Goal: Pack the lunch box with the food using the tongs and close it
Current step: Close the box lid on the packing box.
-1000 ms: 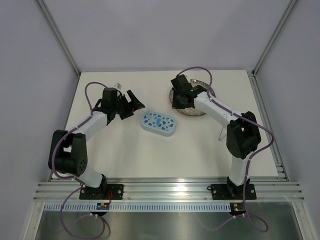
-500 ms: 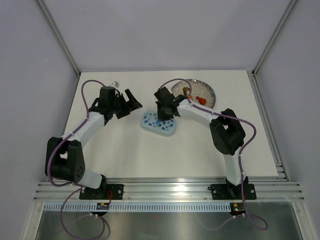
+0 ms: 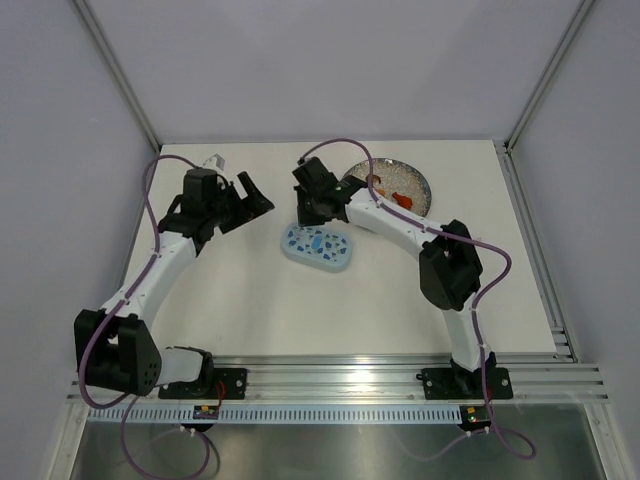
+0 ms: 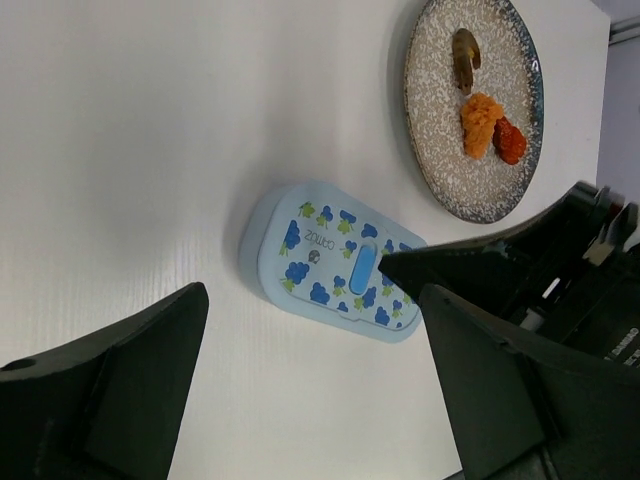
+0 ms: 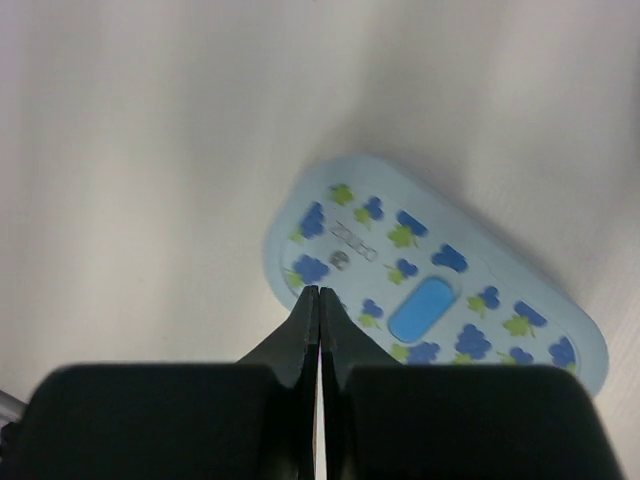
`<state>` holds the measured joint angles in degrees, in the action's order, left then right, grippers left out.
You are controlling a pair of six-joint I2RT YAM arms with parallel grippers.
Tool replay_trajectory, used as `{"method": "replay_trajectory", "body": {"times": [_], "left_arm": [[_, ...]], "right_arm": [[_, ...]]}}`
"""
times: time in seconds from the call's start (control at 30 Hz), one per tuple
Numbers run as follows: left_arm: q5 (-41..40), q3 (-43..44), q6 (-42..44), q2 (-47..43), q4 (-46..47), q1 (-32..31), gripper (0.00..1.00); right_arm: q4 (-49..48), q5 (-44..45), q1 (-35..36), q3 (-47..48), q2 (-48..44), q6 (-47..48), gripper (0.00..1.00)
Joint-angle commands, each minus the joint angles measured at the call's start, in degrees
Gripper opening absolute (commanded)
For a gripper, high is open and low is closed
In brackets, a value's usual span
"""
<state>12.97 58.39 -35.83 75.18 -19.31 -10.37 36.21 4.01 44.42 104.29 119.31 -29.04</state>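
The pale-blue lunch box [image 3: 318,247] lies mid-table with its blue-flowered lid on. My right gripper [image 3: 310,212] hangs shut just above the box's far-left end; in the right wrist view its closed tips [image 5: 319,292] sit over the edge of the lunch box [image 5: 430,280], holding nothing. My left gripper [image 3: 258,195] is open, left of the box and apart from it. The left wrist view shows the lunch box [image 4: 335,265] beyond its wide-spread fingers [image 4: 130,390]. The food lies on the plate: a brown piece [image 4: 464,55], an orange piece [image 4: 482,122] and a red piece [image 4: 510,140]. The tongs are out of view.
The round grey speckled plate [image 3: 412,178] stands at the back right of the white table, behind the right arm. Metal frame posts and grey walls bound the table on three sides.
My right arm has swung left from over the plate to above the lunch box's left end, uncovering the plate. My left gripper has drawn back and to the left, still open.
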Motion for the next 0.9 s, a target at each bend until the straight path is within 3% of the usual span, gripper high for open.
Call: {"method": "replay_trajectory", "body": {"times": [0.0, 0.33, 0.7, 0.87], "left_arm": [[-3.12, 3.13, 1.82, -3.81, -2.04, 1.05, 0.92], [-3.48, 2.43, 2.00, -7.94, -3.63, 4.13, 0.93], [-1.64, 2.17, 1.91, -7.68, -2.75, 4.31, 0.93], [3.01, 1.73, 2.17, -5.92, -0.29, 4.22, 0.92]], "right_arm": [[0.97, 0.82, 1.28, 7.31, 3.99, 1.00, 0.00], [1.67, -1.99, 1.72, 8.92, 16.39, -1.72, 0.00], [1.76, 4.07, 1.90, 8.48, 1.65, 1.26, 0.00], [1.06, 5.39, 1.89, 4.44, -1.88, 1.00, 0.00]]}}
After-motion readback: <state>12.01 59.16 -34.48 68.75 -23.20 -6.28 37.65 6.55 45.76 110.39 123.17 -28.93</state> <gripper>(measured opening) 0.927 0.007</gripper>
